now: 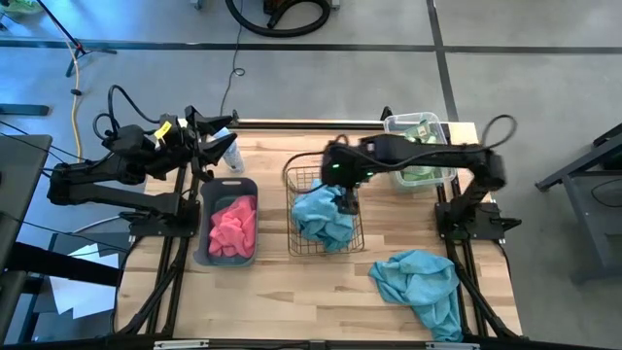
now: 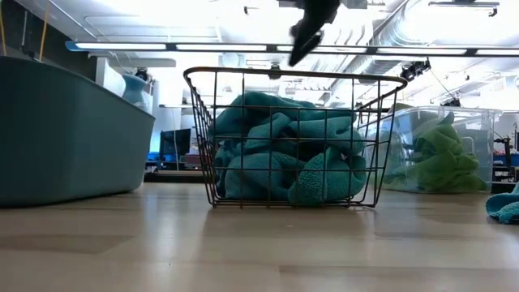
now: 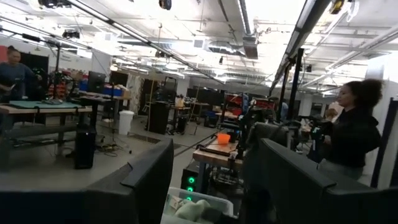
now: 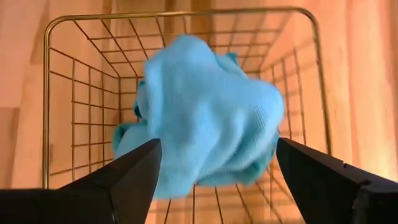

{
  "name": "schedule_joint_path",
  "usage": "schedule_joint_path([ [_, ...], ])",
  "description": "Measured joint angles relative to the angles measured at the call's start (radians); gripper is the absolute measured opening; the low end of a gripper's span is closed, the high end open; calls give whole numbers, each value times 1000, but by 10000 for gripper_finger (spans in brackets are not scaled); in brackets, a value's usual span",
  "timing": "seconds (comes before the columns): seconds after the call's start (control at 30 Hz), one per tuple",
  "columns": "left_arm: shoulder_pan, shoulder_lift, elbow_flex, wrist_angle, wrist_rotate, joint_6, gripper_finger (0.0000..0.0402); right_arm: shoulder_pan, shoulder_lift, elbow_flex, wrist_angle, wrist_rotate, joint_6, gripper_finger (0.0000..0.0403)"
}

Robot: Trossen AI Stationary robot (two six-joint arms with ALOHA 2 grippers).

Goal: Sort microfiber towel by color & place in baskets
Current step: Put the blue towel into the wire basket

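Note:
My right gripper (image 1: 346,199) hangs open over the copper wire basket (image 1: 297,190), fingers pointing down, clear of the rim in the low view (image 2: 308,36). Teal towels (image 2: 284,154) lie crumpled inside the basket. In the right wrist view the top teal towel (image 4: 208,112) shows between and below my spread fingers (image 4: 134,171), touching neither. Pink towels (image 1: 233,226) lie in the grey-blue tub (image 1: 206,199). Green towels (image 2: 438,158) fill the clear bin (image 1: 394,124). Another teal towel (image 1: 423,287) lies spread on the table at the near right. My left gripper (image 1: 219,128) is raised at the far left, open.
A pale bottle (image 1: 231,156) stands beside the tub's far end, under the left arm. The tub (image 2: 65,130) sits left of the wire basket (image 2: 369,138) and the clear bin (image 2: 478,122) right of it. People stand in the room beyond the table (image 3: 348,137).

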Motion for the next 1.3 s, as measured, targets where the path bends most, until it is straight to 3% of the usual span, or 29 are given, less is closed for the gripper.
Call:
schedule_joint_path([
  [0.17, 0, 1, 0, 3, 38, -14, 225, -2, -248, -266, 141, 15, 152, 317],
  [0.4, 0, 6, 0, 69, 85, -51, 225, 85, -624, -640, 377, 63, 457, 317],
  [0.57, 0, 24, 0, 126, 132, -55, 225, 142, -771, -740, 475, -90, 649, 317],
  [0.73, 0, 44, 0, 129, 132, -83, 225, 208, -767, -708, 417, -225, 817, 317],
  [0.9, 0, 54, 0, 126, 132, -102, 225, 353, -689, -702, 275, -368, 950, 317],
  [1.1, 0, 54, 0, 127, 132, -104, 225, 590, -569, -744, 31, -376, 1129, 317],
  [1.3, 0, 52, 0, 128, 136, -131, 225, 773, -487, -888, 178, -309, 1428, 317],
])
